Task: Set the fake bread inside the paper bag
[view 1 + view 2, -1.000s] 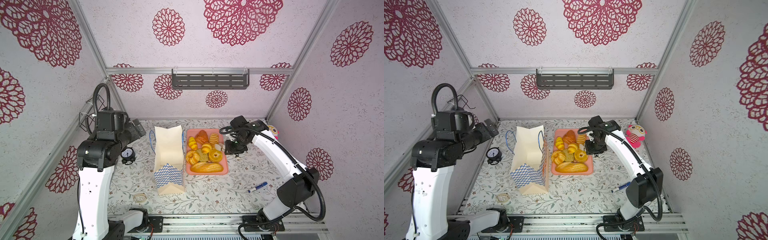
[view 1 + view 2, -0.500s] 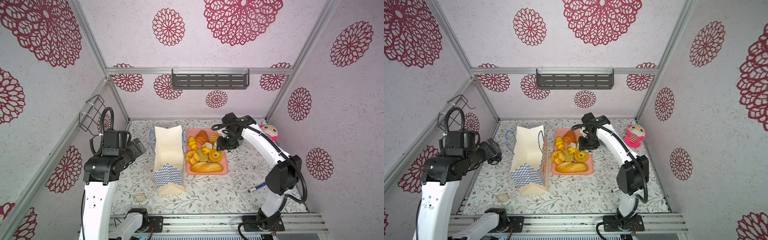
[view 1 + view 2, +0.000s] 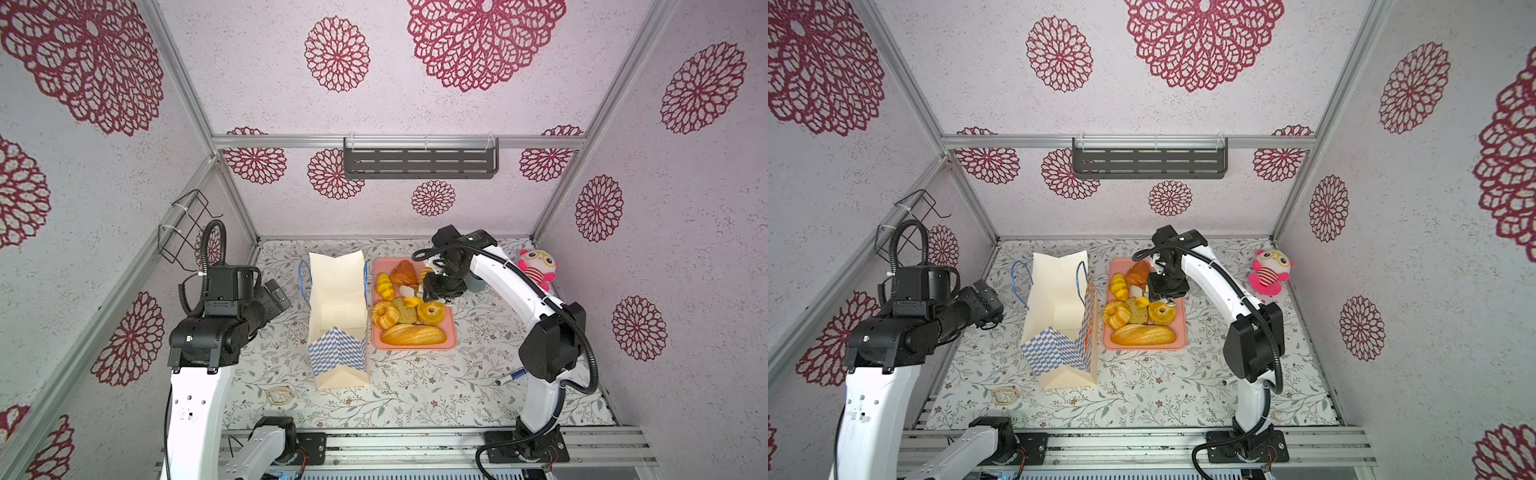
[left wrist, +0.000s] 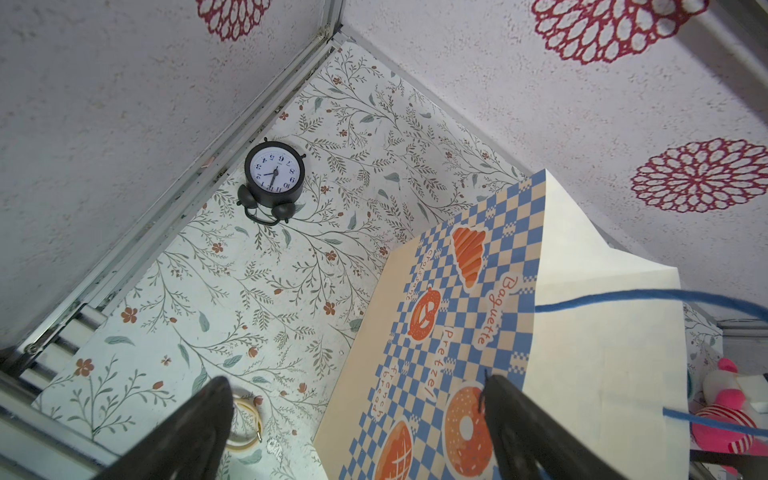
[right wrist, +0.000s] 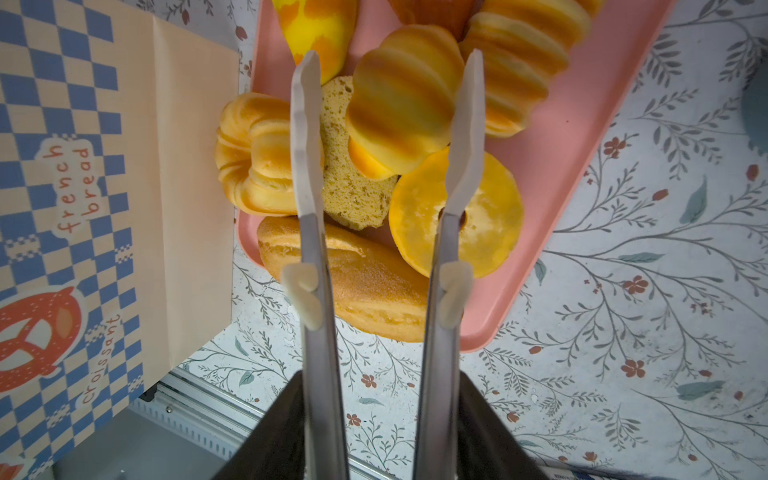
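- All the glossy golden-yellow fake bread lies on the flat pink tray. None shows inside the bag.
- The tall cream paper bag with blue-and-white checks stands up with its mouth open, just beside the tray.
- The step in hand looks like the first pick. The right end effector has its long white-tipped fingers spread on both sides of a small ridged yellow roll. A gap shows on one side, so it is not pinching yet.
- Next it likely needs to squeeze softly, lift, then carry the roll over the bag's mouth.
- Other breads crowd the roll closely, so the fingers have little room.
- The bag's rim is high and has thin blue cord handles, so the roll must rise well above them.
- The left end effector is spread wide and empty, near the bag's far side.
- The flowery worktop in front has lots of free room.
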Available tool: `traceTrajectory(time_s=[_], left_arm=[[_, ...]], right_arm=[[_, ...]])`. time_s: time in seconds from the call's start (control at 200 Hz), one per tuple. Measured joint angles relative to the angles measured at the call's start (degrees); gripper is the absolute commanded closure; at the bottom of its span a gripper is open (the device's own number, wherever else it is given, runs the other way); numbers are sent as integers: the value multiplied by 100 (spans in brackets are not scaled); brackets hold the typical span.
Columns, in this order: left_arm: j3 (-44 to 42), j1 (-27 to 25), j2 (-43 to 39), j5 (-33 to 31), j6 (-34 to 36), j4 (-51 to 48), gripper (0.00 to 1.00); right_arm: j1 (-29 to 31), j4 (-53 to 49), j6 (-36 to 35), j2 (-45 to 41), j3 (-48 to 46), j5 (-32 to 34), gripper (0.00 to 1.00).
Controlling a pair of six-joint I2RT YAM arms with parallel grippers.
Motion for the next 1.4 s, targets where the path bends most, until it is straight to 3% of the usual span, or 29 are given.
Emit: traceTrajectory(time_s=[0.16,0.405,0.635,0.816,1.101,1.276,1.401], left_arm=[[-52,4,-26,4,-35,37,3],[-275,9,-42,111,-114,155,3],[-413,11,-48,197,-195,262,3],[-533,15,-57,308,-247,341,3],[-852,48,-304,393,-566,396,3],[-1303,107,-579,533,-852,490,3],[-1648,219,-715,684,-1019,581,3]], right_arm=[[15,85,4,22,-190,50,51],[15,240,11,22,-466,103,77],[35,256,15,7,-417,249,88],[37,59,61,-76,101,494,92],[55,-195,66,-787,1698,664,93],[240,101,136,-1480,2267,328,91],[756,466,216,-1840,2400,-42,92]])
